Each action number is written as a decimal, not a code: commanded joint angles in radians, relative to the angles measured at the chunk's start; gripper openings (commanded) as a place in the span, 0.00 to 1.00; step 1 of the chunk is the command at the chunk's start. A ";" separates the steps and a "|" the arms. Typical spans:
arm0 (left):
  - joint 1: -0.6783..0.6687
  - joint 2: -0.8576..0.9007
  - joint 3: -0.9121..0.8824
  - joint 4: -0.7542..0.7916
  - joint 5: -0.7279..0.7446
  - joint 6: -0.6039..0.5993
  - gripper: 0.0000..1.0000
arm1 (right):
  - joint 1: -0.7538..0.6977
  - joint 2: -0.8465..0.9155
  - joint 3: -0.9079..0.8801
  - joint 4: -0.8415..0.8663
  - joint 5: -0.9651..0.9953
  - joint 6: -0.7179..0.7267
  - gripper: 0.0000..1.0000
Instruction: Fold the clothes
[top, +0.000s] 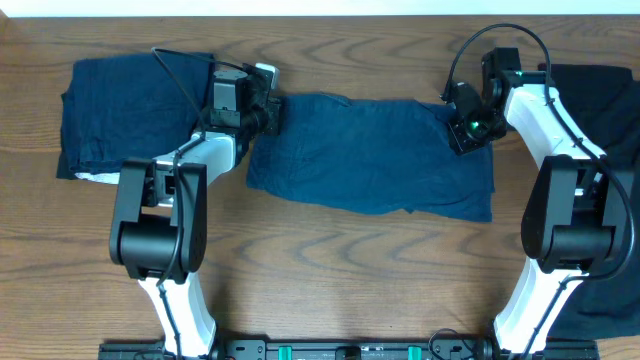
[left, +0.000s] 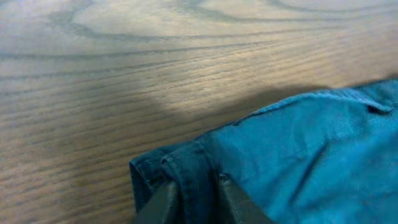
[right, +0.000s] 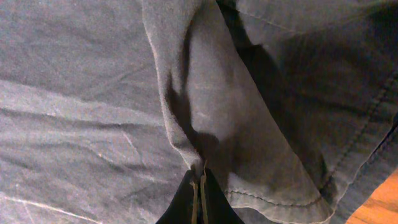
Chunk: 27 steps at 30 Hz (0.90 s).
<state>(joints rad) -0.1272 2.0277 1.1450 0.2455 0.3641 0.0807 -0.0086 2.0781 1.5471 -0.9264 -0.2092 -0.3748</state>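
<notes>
a dark navy garment (top: 370, 155) was laid flat across the middle of the wooden table (top: 330, 260). it was spread into a rough wide rectangle with a wavy near edge and soft wrinkles. its cloth looked denim-like, with stitched seams and a doubled hem seen close up in the right wrist view (right: 81, 93). in the left wrist view the same garment (left: 298, 155) appeared teal-blue under the light, with its corner hem bunched into small folds against the bare table (left: 124, 74).

the far left corner of the garment was held by the left gripper (top: 272, 112). in its own camera the left gripper (left: 199, 200) was seen narrowed to a slim gap, with a fold of hem pinched between its two fingers (left: 163, 202). the far right corner was held by the right gripper (top: 462, 135). in its camera the right gripper (right: 199, 196) was seen pressed almost fully together on a raised ridge of cloth, and a sliver of table (right: 380, 205) was visible at the lower right.

both arms were reached forward from the near edge and bent inward at the wrist, toward each other, low over the cloth.

a second navy garment (top: 110, 110) was seen folded at the far left, partly under the left arm. a black garment (top: 620, 110) was seen at the right edge, beneath the right arm.
</notes>
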 joint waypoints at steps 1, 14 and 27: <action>-0.002 -0.079 0.005 -0.022 0.040 0.012 0.08 | 0.010 -0.031 -0.007 -0.002 -0.004 0.011 0.01; -0.002 -0.178 0.005 -0.423 0.050 0.012 0.06 | 0.009 -0.031 -0.006 -0.040 -0.003 0.011 0.01; -0.005 -0.300 0.005 -0.684 0.051 0.013 0.06 | -0.013 -0.032 -0.004 -0.051 -0.004 0.016 0.01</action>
<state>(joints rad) -0.1291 1.7256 1.1450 -0.4122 0.4126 0.0860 -0.0139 2.0781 1.5463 -0.9733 -0.2092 -0.3717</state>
